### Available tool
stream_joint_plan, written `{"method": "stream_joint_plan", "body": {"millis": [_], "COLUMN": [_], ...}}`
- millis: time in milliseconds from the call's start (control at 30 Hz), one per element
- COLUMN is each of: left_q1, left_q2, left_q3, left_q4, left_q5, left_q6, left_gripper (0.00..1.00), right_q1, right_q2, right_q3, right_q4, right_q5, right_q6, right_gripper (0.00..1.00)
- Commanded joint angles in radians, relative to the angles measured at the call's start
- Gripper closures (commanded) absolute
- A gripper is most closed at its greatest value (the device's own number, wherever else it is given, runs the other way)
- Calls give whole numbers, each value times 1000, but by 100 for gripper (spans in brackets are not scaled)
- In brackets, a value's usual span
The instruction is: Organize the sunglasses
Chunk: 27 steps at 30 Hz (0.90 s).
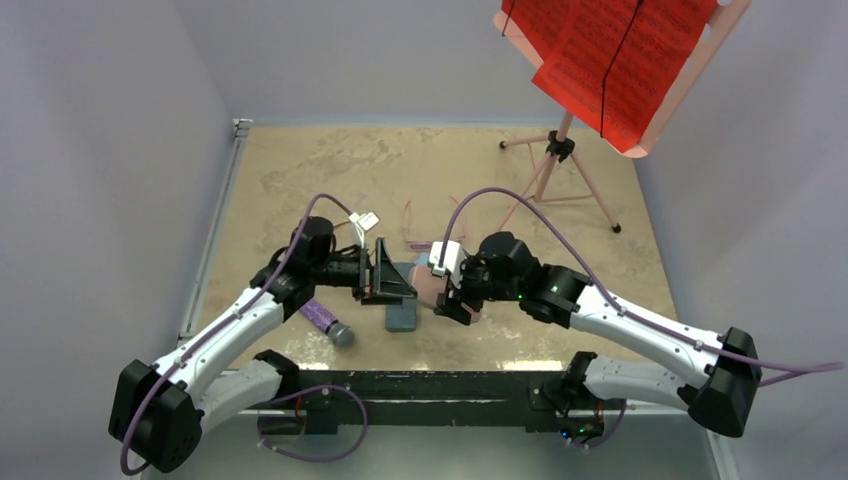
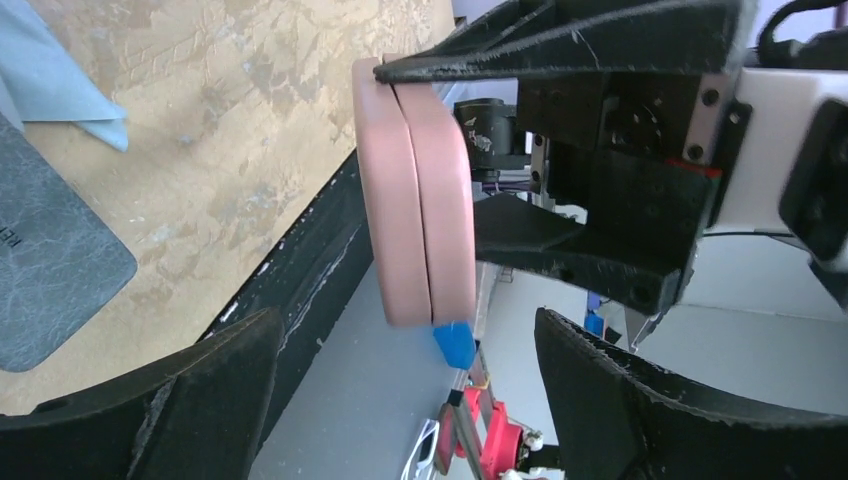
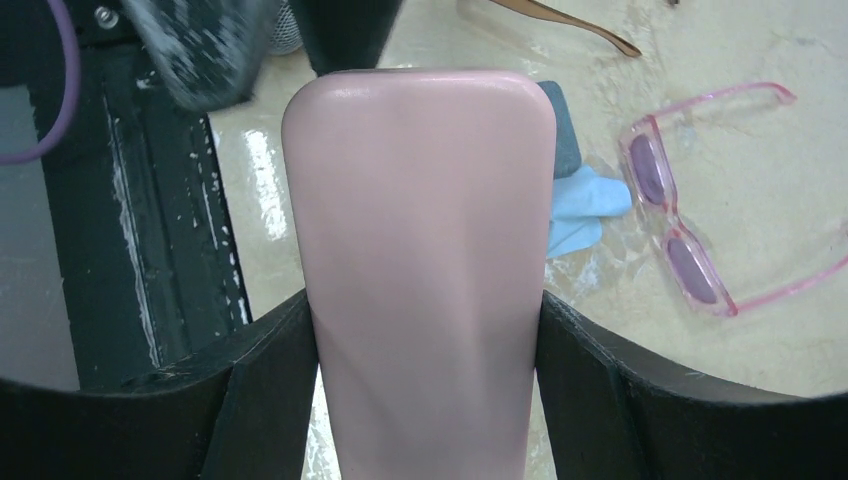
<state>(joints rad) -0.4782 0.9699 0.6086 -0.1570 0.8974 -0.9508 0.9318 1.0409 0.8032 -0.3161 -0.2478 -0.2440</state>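
A: Quick one, right gripper (image 3: 422, 330), what's it got?
B: Clamped on the pink case (image 3: 420, 230); fingers (image 3: 265, 390) pressed to both long sides in its wrist view; jaws stand fairly wide apart cos the case is wide; case is closed, seam shows in the left wrist cam.
A: And the left gripper (image 2: 408, 330)?
B: Spread wide, nothing in it; its fingers sit in the bottom corners of its own view, the case end hangs in the gap above 'em; no contact that I can see; whether the tips reach round the case, can't tell.
A: Sunglasses, where?
B: Pink pair (image 3: 680, 215) flat on the table (image 3: 800, 160), right side of the right wrist frame; temples unfolded, lenses tinted purple, apart from both grippers; brown pair (image 3: 570, 14), only one temple arm shows, top edge of the same frame, rest cut off.
A: Anything else down there?
B: Light blue cloth (image 3: 588, 205) centre-right, between the held case and the pink pair, near its frame but not touching; blue-grey case (image 2: 50, 260) lying flat at the left edge of the left wrist view, cloth corner above it, upper left; overhead, both arms meet mid-frame; purple tube (image 1: 325, 320) w/ a grey cap lies lower left of centre by the left arm; music stand (image 1: 610, 60) w/ red sheets upper right.
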Motion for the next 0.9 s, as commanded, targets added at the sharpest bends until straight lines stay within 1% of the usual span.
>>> {"method": "stream_joint_plan", "body": {"millis": [0,100,133,167,200,233,267,367,433,467,500,533,567,600,667,700,733,767,800,833,867], "left_q1": [-44,-62,-65,-66,-66,-68,-67,-71,-75,-77,-77,-76,-77,-77,-76,-77,-79,-81,-84,-87,-92], "left_q2": [53,109,124,139,151,162,170,185,185,184,184,179,173,163,135,119,98,77,55,22,-5], "left_q3": [50,59,60,59,55,51,45,27,11,6,4,4,5,15,64,109,158,205,248,289,310], "left_q4": [40,73,94,118,137,190,219,283,327,343,345,345,337,310,190,88,-19,-100,-162,-215,-218], "left_q5": [-7,-3,10,22,38,51,60,83,103,114,120,121,114,96,-2,-85,-196,-304,-441,-573,-681], "left_q6": [-5,-9,-15,-24,-37,-53,-67,-106,-129,-139,-141,-139,-131,-115,-45,3,58,105,145,176,209], "left_gripper": [0,0,2,6,13,20,30,65,84,95,100,100,100,100,100,100,100,100,100,100,100], "right_q1": [40,67,73,78,82,87,90,105,107,107,108,107,107,107,107,107,107,107,107,108,107], "right_q2": [28,38,39,43,44,48,53,68,76,76,73,66,52,33,-28,-64,-112,-159,-208,-272,-315], "right_q3": [110,130,132,137,140,143,146,151,150,146,137,126,115,101,71,50,31,12,-7,-32,-64], "right_q4": [-39,-42,-43,-45,-48,-51,-53,-60,-45,-25,8,48,83,122,194,239,278,307,351,391,422], "right_q5": [-31,-24,-26,-26,-27,-34,-37,-10,49,94,176,222,290,345,416,453,480,499,521,549,623], "right_q6": [-102,-128,-134,-139,-141,-144,-145,-143,-131,-118,-105,-89,-78,-66,-37,-14,11,43,103,177,311], "right_gripper": [60,59,59,59,58,58,58,57,52,47,34,23,7,2,1,1,1,1,1,1,1]}}
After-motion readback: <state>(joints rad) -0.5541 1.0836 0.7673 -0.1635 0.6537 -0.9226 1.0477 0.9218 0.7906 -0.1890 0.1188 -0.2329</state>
